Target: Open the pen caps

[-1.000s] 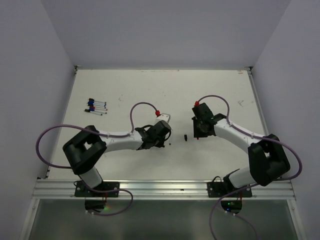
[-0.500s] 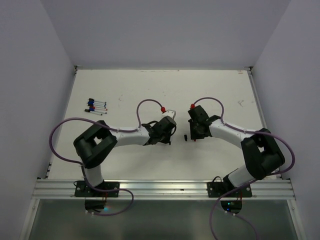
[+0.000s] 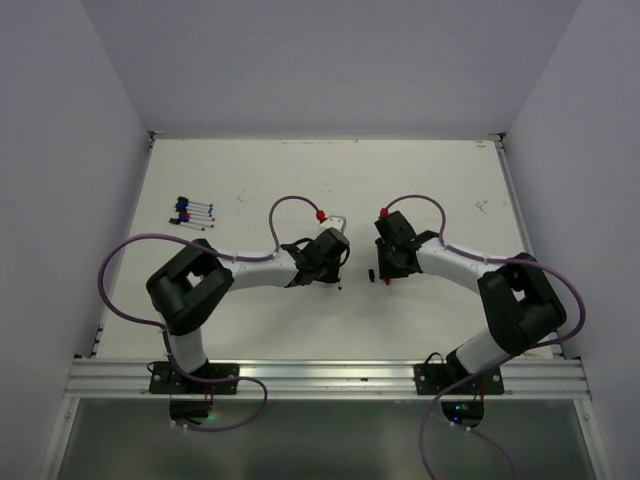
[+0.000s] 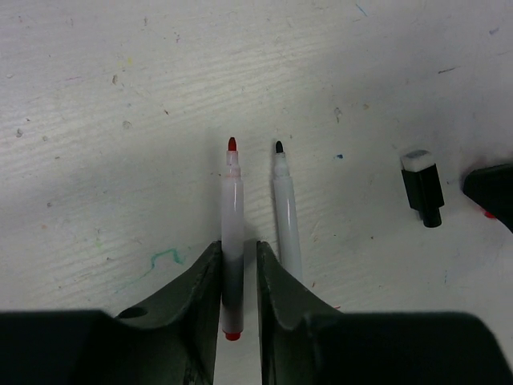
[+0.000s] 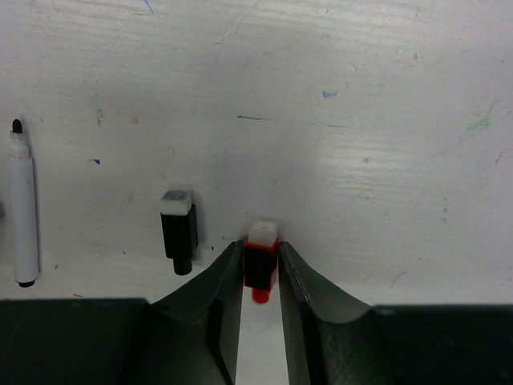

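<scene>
1. The left gripper (image 4: 238,245) is low over the white table (image 3: 430,180), near its middle, with its jaws slightly apart.
2. A red-tipped pen (image 4: 232,216) lies flat between the left fingers (image 4: 210,273). It is uncapped and its tip points away from the wrist. A sliver of table shows between the barrel and one finger, so it is not clamped.
3. A black-tipped pen (image 4: 284,216), also uncapped, lies just beside the red one and about parallel to it, outside the jaws.
4. A black pen cap (image 4: 422,188) lies loose on the table, near the black-tipped pen but apart from it, and nothing is gripping it.
5. The right gripper (image 5: 260,245) is slightly open around a red pen cap (image 5: 260,261). Both fingers stand at its sides with a slight gap.
6. In the right wrist view the black cap sits just beside the red cap, not touching it.
7. In the top view the two grippers face each other near the table's centre, with the black cap between them.
8. A cluster of capped pens (image 3: 192,213) lies at the far-left side of the table, well apart from both grippers.
</scene>
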`<action>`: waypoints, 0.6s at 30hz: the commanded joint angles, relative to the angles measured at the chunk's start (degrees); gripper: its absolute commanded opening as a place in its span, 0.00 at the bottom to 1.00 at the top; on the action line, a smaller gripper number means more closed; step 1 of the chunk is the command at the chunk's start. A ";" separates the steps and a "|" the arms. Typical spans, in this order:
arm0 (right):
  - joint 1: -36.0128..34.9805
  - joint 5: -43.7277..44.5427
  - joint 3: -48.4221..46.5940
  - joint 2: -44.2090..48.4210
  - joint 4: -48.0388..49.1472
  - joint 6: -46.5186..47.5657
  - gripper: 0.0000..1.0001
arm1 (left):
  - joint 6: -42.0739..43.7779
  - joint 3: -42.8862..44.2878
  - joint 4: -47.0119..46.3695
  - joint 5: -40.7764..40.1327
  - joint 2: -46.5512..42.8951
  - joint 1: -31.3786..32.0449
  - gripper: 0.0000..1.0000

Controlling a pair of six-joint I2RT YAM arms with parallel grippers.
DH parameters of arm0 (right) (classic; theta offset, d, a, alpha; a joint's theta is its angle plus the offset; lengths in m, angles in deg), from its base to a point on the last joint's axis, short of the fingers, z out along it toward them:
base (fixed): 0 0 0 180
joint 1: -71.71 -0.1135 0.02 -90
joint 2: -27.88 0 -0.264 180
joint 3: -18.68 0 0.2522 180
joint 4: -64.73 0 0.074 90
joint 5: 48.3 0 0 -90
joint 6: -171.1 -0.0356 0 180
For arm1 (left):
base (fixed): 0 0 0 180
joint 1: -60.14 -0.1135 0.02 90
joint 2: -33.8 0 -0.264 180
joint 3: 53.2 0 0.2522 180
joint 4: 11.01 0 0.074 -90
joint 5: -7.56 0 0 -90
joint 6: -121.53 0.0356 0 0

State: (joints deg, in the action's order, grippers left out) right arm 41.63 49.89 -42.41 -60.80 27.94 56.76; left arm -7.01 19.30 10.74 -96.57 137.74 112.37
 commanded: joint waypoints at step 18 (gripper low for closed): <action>-0.15 -0.54 -1.63 0.09 1.49 0.61 0.33 | -2.59 -4.95 2.82 -5.55 -3.81 -0.81 0.39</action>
State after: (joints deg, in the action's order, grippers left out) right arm 41.63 49.62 -42.43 -61.00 27.98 56.76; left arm -8.46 17.09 9.10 -98.43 136.36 112.28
